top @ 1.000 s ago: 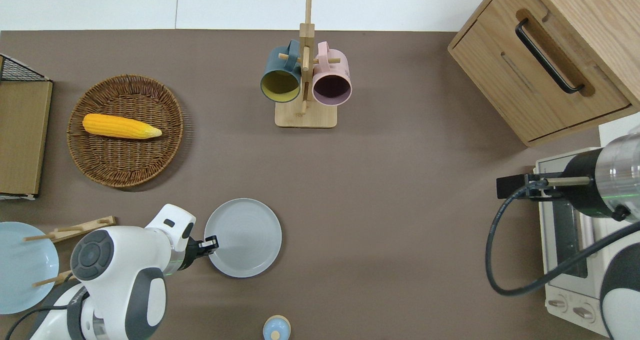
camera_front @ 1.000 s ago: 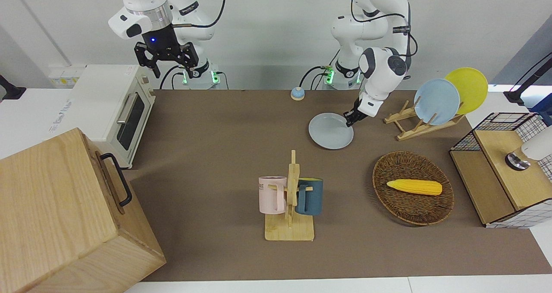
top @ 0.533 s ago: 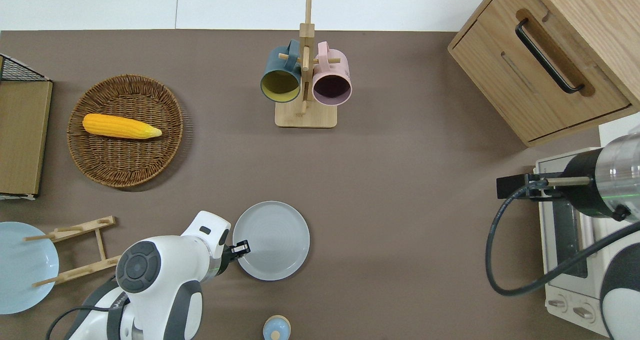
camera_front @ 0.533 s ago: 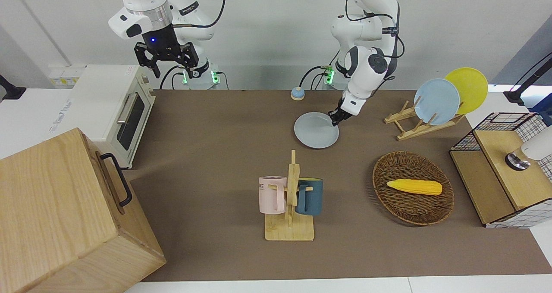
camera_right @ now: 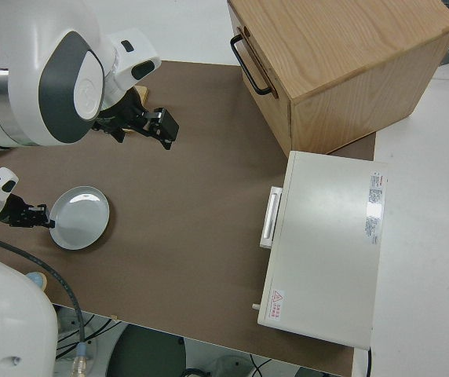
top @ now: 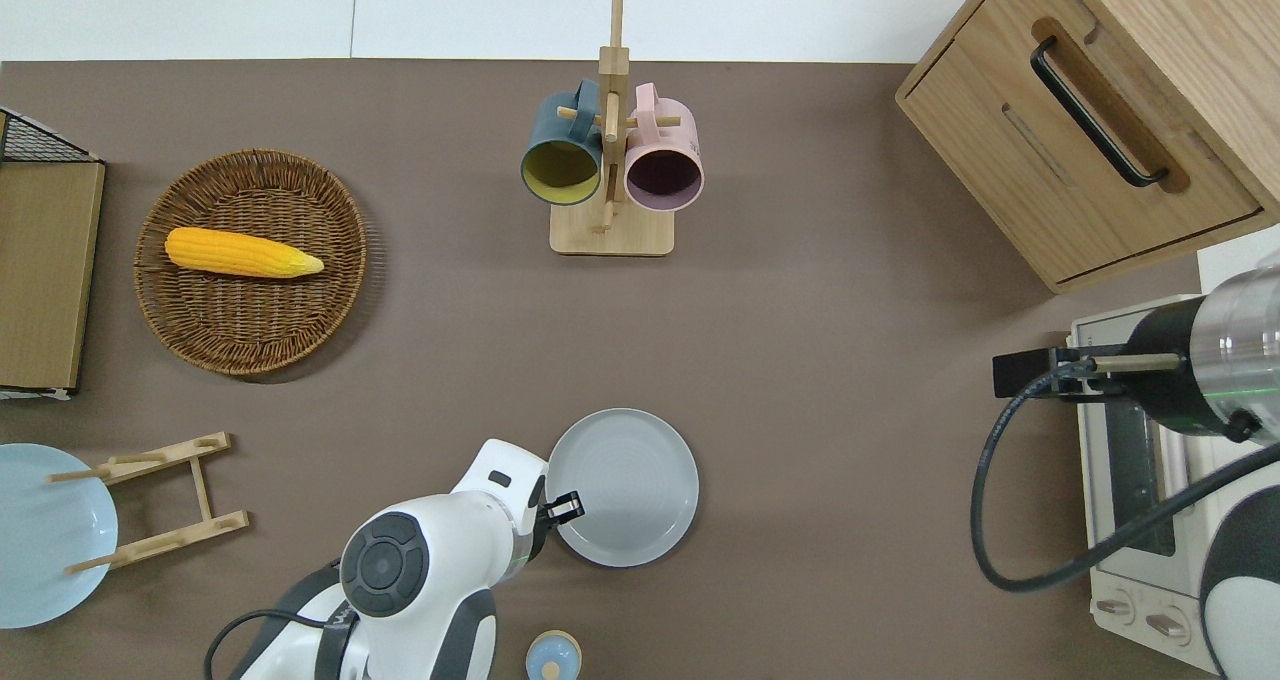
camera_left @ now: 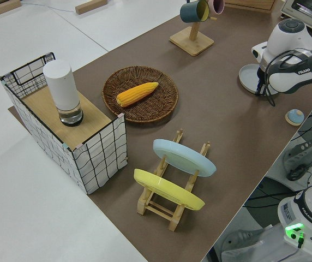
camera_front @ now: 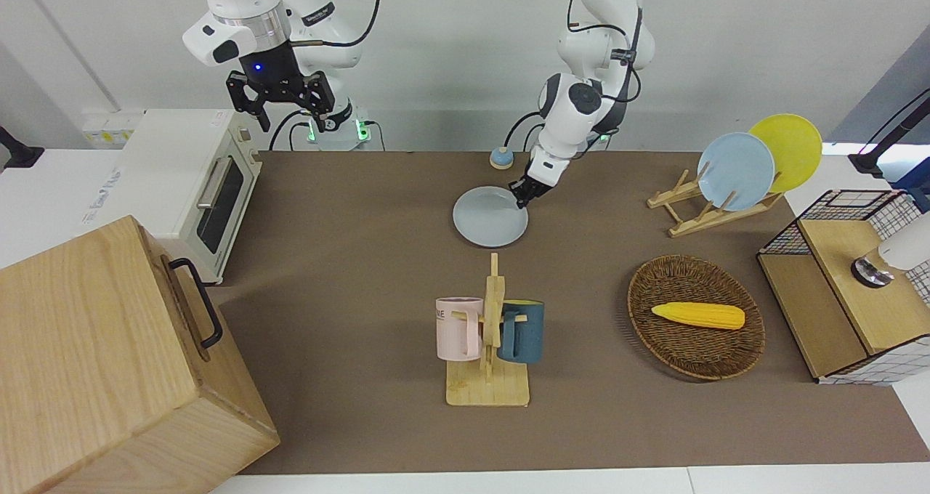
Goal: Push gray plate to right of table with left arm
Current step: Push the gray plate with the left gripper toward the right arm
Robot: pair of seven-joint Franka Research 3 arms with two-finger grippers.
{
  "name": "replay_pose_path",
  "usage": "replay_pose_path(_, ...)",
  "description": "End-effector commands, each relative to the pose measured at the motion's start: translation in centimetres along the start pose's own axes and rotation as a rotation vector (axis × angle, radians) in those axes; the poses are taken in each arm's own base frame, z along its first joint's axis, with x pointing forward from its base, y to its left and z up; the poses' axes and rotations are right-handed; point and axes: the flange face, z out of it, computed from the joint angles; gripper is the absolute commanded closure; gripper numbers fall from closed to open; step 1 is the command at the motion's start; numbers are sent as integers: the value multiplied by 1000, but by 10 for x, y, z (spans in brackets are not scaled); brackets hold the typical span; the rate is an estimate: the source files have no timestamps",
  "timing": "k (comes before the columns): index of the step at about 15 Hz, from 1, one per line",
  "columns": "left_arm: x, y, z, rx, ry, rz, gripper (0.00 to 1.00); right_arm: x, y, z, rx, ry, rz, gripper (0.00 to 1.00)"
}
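Note:
The gray plate (camera_front: 488,218) lies flat on the brown table (camera_front: 349,261), nearer to the robots than the mug rack. It also shows in the overhead view (top: 625,488), the left side view (camera_left: 250,77) and the right side view (camera_right: 81,217). My left gripper (camera_front: 522,195) is low at the table and touches the plate's rim on the side toward the left arm's end, as the overhead view (top: 565,508) shows. My right gripper (camera_front: 280,105) is open and its arm is parked.
A wooden mug rack (camera_front: 488,334) holds a pink and a dark blue mug. A wicker basket (camera_front: 695,349) holds a corn cob. A plate rack (camera_front: 708,214) carries a sky-blue and a yellow plate. A small blue bell (camera_front: 500,158), a toaster oven (camera_front: 189,181) and a wooden cabinet (camera_front: 109,363) stand around.
My left gripper has swept toward the right arm's end of the table, and the gray plate has slid that way with it, past the bell. The right arm has not moved.

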Motion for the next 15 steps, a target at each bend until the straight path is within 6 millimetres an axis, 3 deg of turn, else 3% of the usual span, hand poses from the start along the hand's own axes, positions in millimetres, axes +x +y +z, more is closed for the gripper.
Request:
replay_pose_path(1, -7, 33, 18, -22, -27, -16, 1000, -8, 1, 0, 9, -4, 22, 5)
replay_pose_path(6, -17, 70, 40, -53, -12, -7, 1000, -8, 1, 0, 9, -4, 20, 5)
replay_pose_path(15, -40, 123, 43, -100, -21, 32, 1000, -8, 1, 0, 9, -4, 20, 5)
